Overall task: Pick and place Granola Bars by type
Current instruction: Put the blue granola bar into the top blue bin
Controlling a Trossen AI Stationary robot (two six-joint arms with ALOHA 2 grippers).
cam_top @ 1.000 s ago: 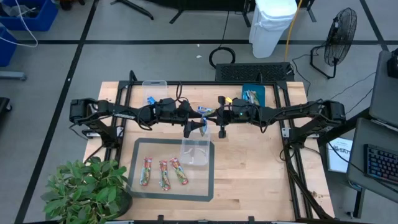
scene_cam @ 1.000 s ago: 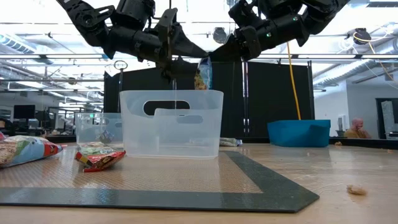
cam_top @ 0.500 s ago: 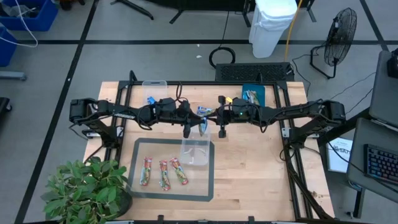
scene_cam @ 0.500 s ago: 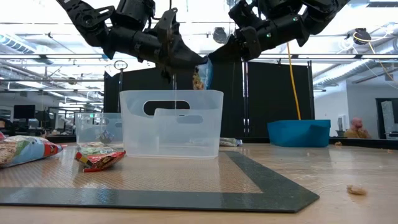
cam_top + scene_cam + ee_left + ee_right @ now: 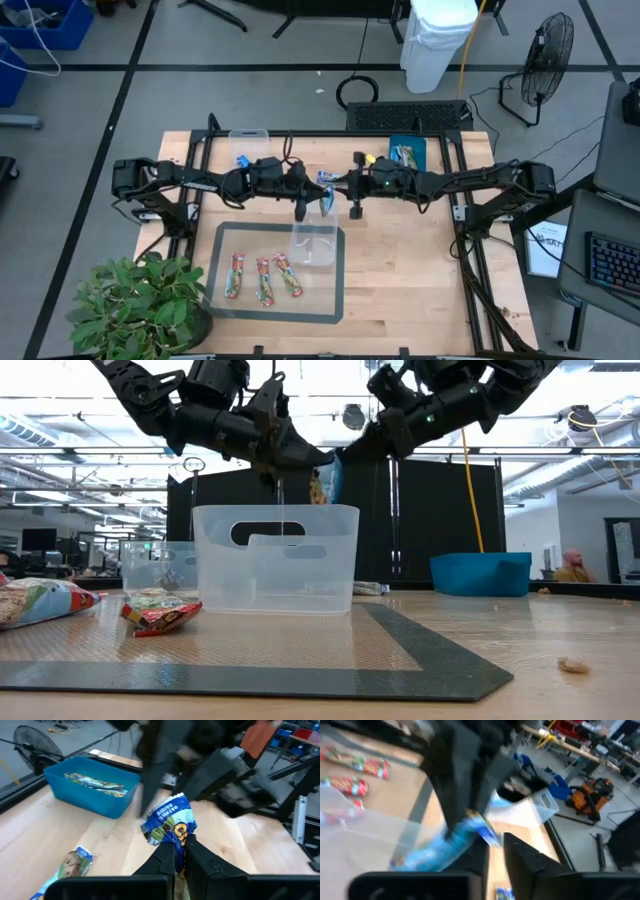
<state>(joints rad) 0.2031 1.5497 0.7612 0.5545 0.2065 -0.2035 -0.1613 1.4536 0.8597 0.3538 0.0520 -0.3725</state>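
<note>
A bright blue granola bar (image 5: 170,822) hangs in the air above the clear tub (image 5: 275,560), which stands on the dark mat. My left gripper (image 5: 181,850) reaches in from the table's left and is shut on the bar (image 5: 325,478). My right gripper (image 5: 340,190) faces it from the right. Its fingers (image 5: 520,855) stand apart, and the bar (image 5: 445,845) lies beside them, not between them. Three red-and-green bars (image 5: 262,277) lie flat on the mat, left of the tub. My left gripper pinches one end of the blue bar (image 5: 173,840) between its two fingers. The fingers come nearly level from the table's left. The bar is lifted clear above the tub's open top and stands roughly upright in the low view.
A teal tray (image 5: 408,153) holding wrapped bars sits at the back right. A second clear tub (image 5: 248,140) stands at the back left with a blue bar (image 5: 242,160) near it. Another bar (image 5: 70,865) lies loose on the wood. A potted plant (image 5: 140,305) crowds the near left corner.
My left gripper has shut on the blue bar, which my right gripper had been holding up. The right gripper's fingers have then parted and come off the bar. Both arms stayed where they were, and the bar stayed above the tub.
</note>
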